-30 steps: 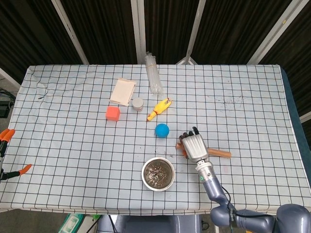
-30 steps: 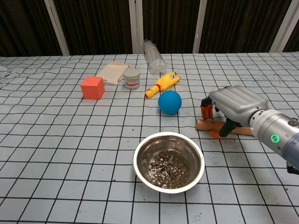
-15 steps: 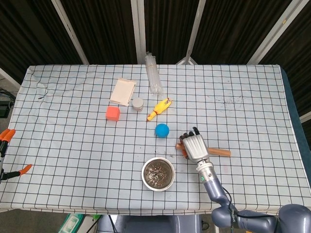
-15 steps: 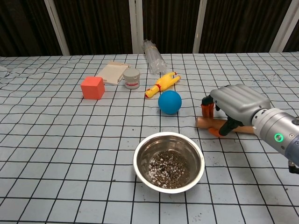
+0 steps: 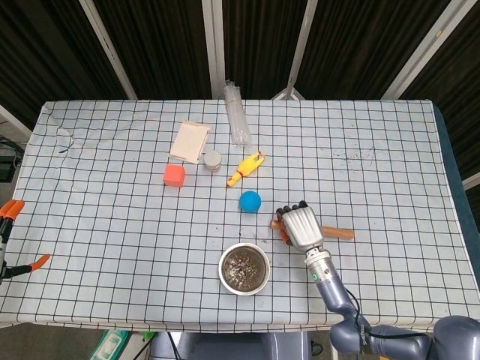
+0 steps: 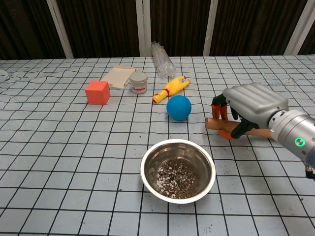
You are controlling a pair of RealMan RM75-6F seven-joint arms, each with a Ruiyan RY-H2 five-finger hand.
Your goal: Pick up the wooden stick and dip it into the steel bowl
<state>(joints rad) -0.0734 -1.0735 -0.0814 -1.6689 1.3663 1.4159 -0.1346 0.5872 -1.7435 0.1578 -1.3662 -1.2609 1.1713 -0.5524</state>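
The wooden stick (image 5: pixel 339 232) (image 6: pixel 215 124) lies crosswise right of the steel bowl, and my right hand (image 5: pixel 301 227) (image 6: pixel 252 102) grips it from above with fingers curled around it near its left end. The stick's left end pokes out toward the blue ball, and it looks slightly raised off the cloth. The steel bowl (image 5: pixel 223 264) (image 6: pixel 144 171) holds dark and white granules and stands just left of and nearer than the hand. My left hand shows only at the left edge of the head view.
A blue ball (image 5: pixel 250 201) (image 6: pixel 178 107) sits close to the stick's left end. Farther back are a yellow rubber chicken (image 5: pixel 246 167), an orange cube (image 5: pixel 174 175), a small white jar (image 5: pixel 213 160), a beige pad (image 5: pixel 190 141) and a clear bottle (image 5: pixel 237 112).
My right hand has closed tighter on the stick and shifted it slightly up and away from the bowl. Nothing else has moved.
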